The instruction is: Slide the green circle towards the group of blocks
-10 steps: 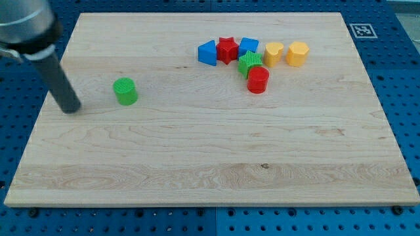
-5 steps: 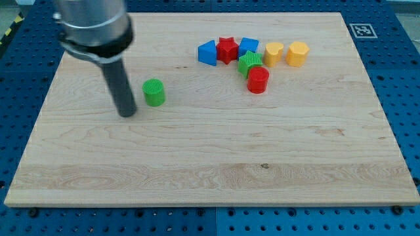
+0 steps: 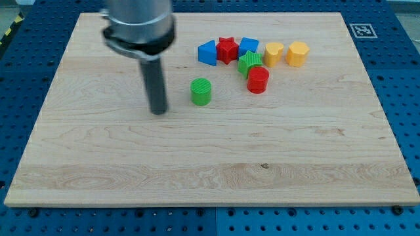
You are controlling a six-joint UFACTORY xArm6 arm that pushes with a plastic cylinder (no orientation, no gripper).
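The green circle [image 3: 201,91] stands on the wooden board [image 3: 210,164], left of the group of blocks. My tip [image 3: 158,111] is down on the board to the circle's left and slightly lower, with a gap between them. The group at the view's upper middle holds a blue triangle-like block [image 3: 207,52], a red star [image 3: 227,49], a blue block [image 3: 248,46], a green block [image 3: 249,63], a red cylinder-like block [image 3: 258,79], a yellow heart [image 3: 273,52] and a yellow hexagon-like block [image 3: 297,54].
The board lies on a blue pegboard table [image 3: 407,78]. A black-and-white marker tag [image 3: 360,29] sits past the board's upper right corner. The arm's grey body [image 3: 138,26] rises above the rod.
The green circle has slid rightwards, from the board's left part to near the group. My tip has followed it to the right, staying just to its left.
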